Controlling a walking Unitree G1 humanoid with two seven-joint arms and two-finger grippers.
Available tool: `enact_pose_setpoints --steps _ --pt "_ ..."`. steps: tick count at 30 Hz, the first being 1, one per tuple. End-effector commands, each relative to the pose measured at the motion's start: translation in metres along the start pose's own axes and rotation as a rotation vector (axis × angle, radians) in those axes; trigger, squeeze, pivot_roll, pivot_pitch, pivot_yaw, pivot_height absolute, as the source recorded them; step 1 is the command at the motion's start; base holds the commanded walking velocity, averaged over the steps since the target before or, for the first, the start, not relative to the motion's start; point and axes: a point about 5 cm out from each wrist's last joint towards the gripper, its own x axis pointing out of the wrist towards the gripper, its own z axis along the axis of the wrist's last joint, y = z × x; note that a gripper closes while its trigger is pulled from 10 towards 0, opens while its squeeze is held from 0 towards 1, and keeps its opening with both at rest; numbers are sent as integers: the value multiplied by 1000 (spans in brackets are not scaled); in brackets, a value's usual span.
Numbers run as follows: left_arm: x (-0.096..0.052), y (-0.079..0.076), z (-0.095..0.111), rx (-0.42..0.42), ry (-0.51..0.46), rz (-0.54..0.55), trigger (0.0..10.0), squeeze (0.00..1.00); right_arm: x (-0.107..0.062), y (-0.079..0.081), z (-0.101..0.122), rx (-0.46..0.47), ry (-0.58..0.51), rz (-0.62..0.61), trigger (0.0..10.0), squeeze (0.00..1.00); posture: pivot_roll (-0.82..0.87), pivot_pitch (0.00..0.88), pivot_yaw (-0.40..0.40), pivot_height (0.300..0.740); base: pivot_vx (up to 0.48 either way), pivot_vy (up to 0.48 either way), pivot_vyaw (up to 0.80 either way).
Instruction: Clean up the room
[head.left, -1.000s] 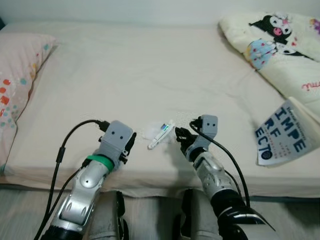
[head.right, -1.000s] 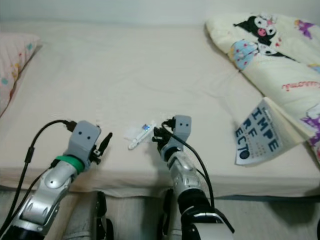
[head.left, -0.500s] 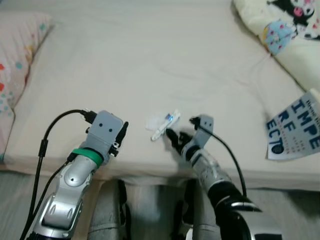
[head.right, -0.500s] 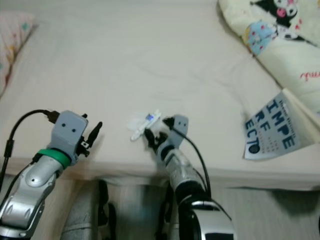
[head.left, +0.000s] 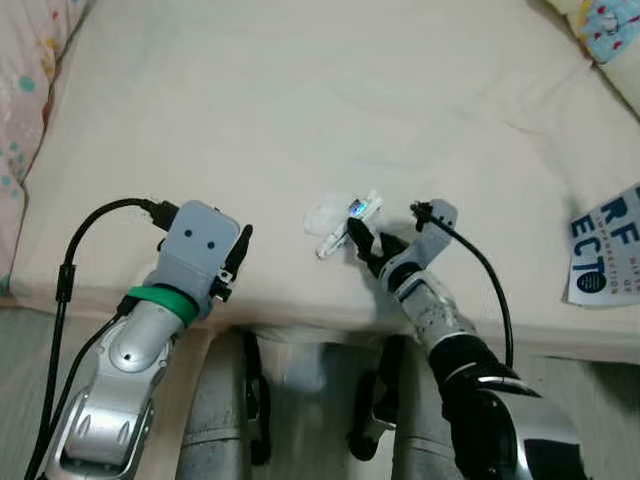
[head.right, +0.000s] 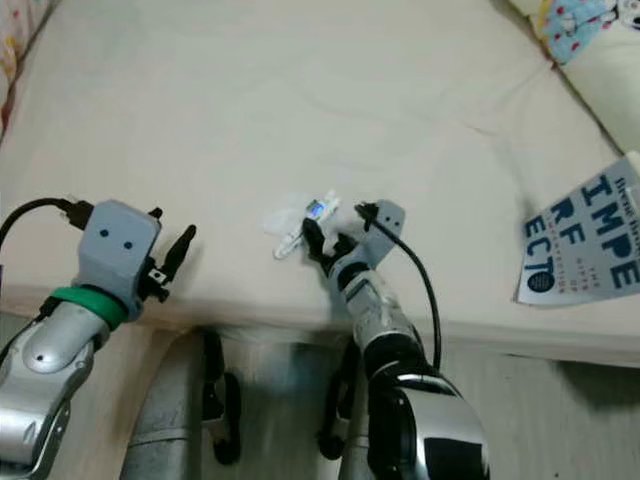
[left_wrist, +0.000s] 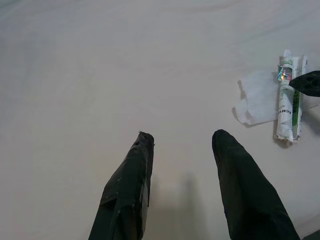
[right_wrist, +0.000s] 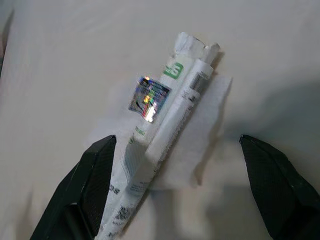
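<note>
A small white rolled packet (right_wrist: 160, 120) with a green label and a shiny sticker lies on a scrap of white tissue (left_wrist: 257, 97) near the bed's front edge. In the eye views the packet (head.left: 348, 215) lies just ahead of my right gripper (head.left: 368, 243). The right gripper (right_wrist: 176, 140) is open, its two black fingers spread to either side of the packet's near end. One fingertip (left_wrist: 306, 82) is right at the sticker. My left gripper (left_wrist: 183, 135) hovers open over bare sheet to the left of the tissue, with nothing between its fingers.
The cream bed sheet (head.left: 300, 100) stretches far ahead. A pink patterned pillow (head.left: 25, 90) lies at the left. A blue-lettered book (head.left: 605, 250) rests at the right, with a cartoon-print blanket (head.left: 610, 25) behind it. The mattress edge (head.left: 300, 322) runs just under my wrists.
The camera has tilted down and closer to the bed. My right gripper has reached forward, so its open fingers now flank the packet. The left gripper stays open at the left.
</note>
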Motion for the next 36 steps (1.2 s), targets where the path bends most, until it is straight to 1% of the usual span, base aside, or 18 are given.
enact_pose_setpoints --steps 1,3,9,11,14,17,20,21,22,23,24,25,26,31,32,36 --pt "-5 0 -4 6 32 2 10000 0 -4 -4 -15 16 55 -20 10000 0 258 488 113 607 0 0 0" --pt "-8 0 -3 3 40 5 10000 0 0 2 -12 -9 53 0 10000 0 262 489 113 607 0 0 0" --pt "-11 -1 1 0 53 7 10000 0 2 6 -13 -21 76 6 10000 0 280 496 116 607 0 0 0" --pt "-12 0 2 0 58 10 10000 0 4 10 -13 -22 90 36 10000 0 290 502 116 607 0 0 0" --pt "-13 1 3 0 60 12 10000 0 4 12 -13 -23 96 50 10000 0 291 503 116 607 0 0 0" --pt "-17 3 5 2 67 22 10000 0 8 22 -12 -28 111 113 10000 0 318 517 120 607 0 0 0" --pt "-18 3 6 3 70 25 10000 0 9 24 -11 -27 112 127 10000 0 318 517 120 607 0 0 0" --pt "-20 3 6 4 73 27 10000 0 10 27 -10 -22 109 142 7961 0 331 523 122 607 0 0 0" --pt "-20 3 6 4 73 27 10000 0 10 27 -10 -22 109 142 7961 0 331 523 122 607 0 0 0" --pt "-21 4 7 6 79 31 10000 0 12 30 -8 -13 108 155 5059 0 338 526 125 607 0 0 0" --pt "-22 6 7 8 83 35 10000 0 13 33 -7 -4 107 162 3647 0 345 528 126 607 0 0 0" --pt "-22 7 8 9 86 37 10000 0 14 35 -6 1 107 167 3647 0 345 528 126 607 0 0 0" --pt "-23 8 8 10 87 40 10000 0 15 36 -6 0 113 163 0 0 353 531 129 607 0 0 0" --pt "-23 10 8 11 93 47 10000 0 15 35 -8 -7 132 122 0 0 348 529 127 607 0 0 0" --pt "-22 10 8 9 96 50 10000 0 15 32 -9 4 142 95 0 0 339 518 122 607 0 0 0" --pt "-19 11 8 2 91 55 10000 0 12 25 -12 9 164 58 0 0 332 508 119 607 0 0 0"
